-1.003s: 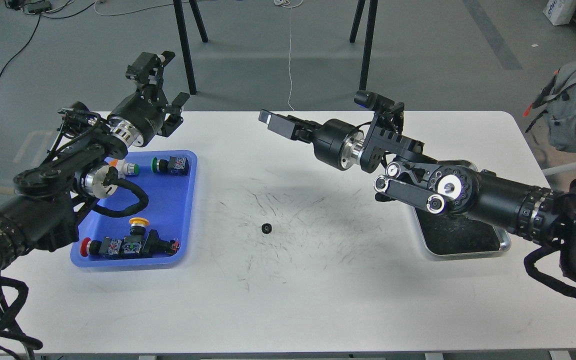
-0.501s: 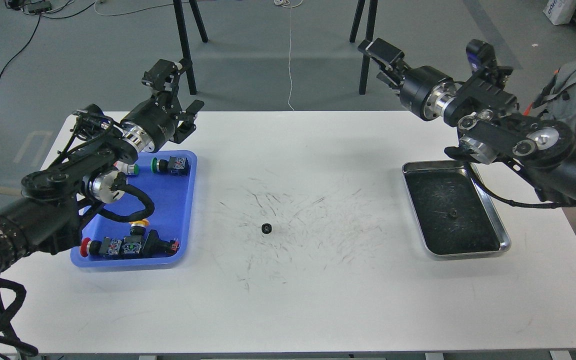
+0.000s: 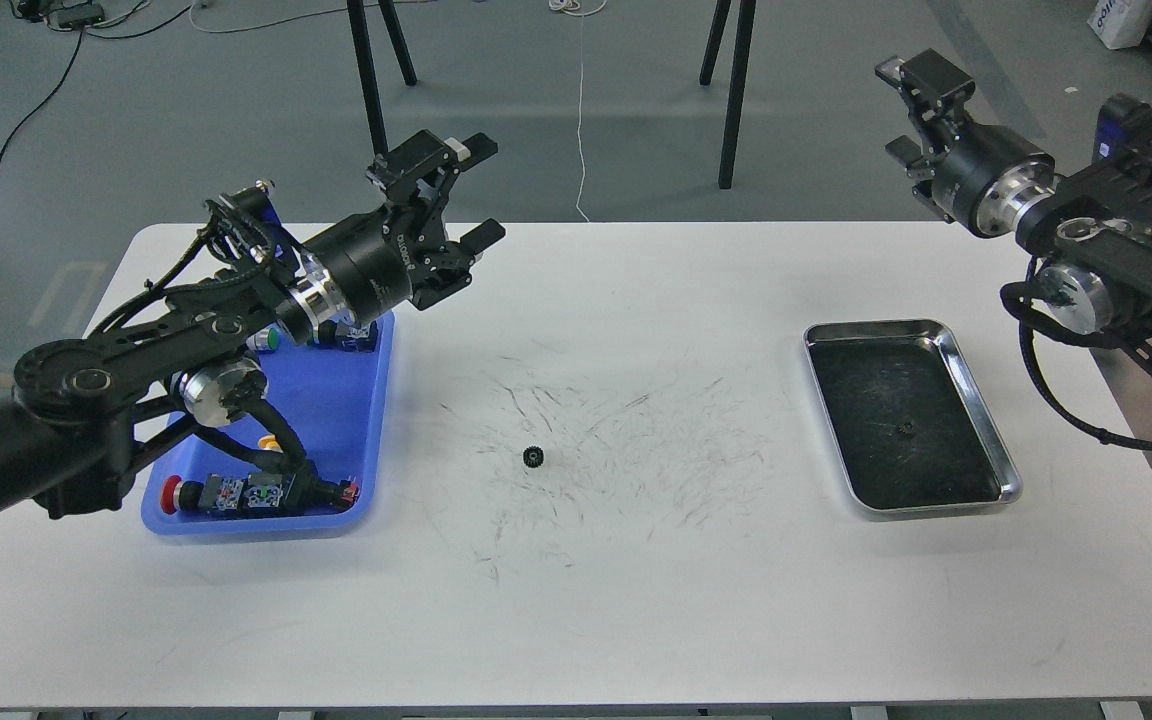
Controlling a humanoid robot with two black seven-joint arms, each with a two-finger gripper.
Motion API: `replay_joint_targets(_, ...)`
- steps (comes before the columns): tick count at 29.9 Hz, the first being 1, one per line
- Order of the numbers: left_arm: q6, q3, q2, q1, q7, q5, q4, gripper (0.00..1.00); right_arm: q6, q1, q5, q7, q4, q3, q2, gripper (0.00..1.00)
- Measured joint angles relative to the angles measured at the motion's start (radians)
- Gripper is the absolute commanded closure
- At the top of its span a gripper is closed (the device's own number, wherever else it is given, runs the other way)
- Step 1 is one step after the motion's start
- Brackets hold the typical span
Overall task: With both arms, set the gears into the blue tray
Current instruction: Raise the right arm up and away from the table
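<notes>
A tiny black gear [image 3: 533, 457] lies on the scuffed white table near its middle. A second gear [image 3: 904, 428] rests in the silver tray [image 3: 981, 400] on the right. The blue tray [image 3: 361, 410] stands at the left with several push-button switches [image 3: 256, 494] inside, and I see no gear in it. My left gripper [image 3: 484, 190] hovers past the blue tray's far right corner, open and empty, well behind and left of the middle gear. My right gripper [image 3: 894, 110] is raised beyond the table's far right edge, open and empty.
My left arm [image 3: 186, 340] lies over the blue tray's left and far part and hides some switches. My right arm [image 3: 1116, 250] hangs beside the silver tray's right side. Black tripod legs [image 3: 376, 100] stand on the floor behind the table.
My left gripper has swung right, from the blue tray's far edge toward the table's middle. My right arm has pulled back right and away, uncovering the silver tray. The gears have not moved.
</notes>
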Motion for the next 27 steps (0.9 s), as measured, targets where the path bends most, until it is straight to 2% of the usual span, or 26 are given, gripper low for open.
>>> replay_joint_targets(8, 0.086, 0.103, 0.083, -0.003, 0.000, 0.328, -0.173, 0.00, -0.004, -0.146, 0.004, 0.005, -0.006, 0.211, -0.023, 0.06)
replay_joint_targets(12, 0.101, 0.167, 0.095, -0.003, 0.000, 0.484, -0.184, 0.00, -0.003, -0.226, 0.003, 0.010, 0.000, 0.305, -0.023, 0.05)
replay_joint_targets(17, 0.142, 0.199, 0.115, -0.003, 0.000, 0.652, -0.182, 0.00, -0.003, -0.262, 0.001, 0.014, 0.001, 0.335, -0.022, 0.05)
replay_joint_targets(24, 0.231, 0.193, 0.151, -0.015, 0.000, 0.658, -0.188, 0.00, -0.009, -0.277, 0.001, 0.015, 0.001, 0.338, -0.012, 0.05)
replay_joint_targets(27, 0.233, 0.200, 0.177, -0.014, 0.000, 0.651, -0.220, 0.00, -0.010, -0.278, 0.001, 0.015, 0.002, 0.338, -0.009, 0.05)
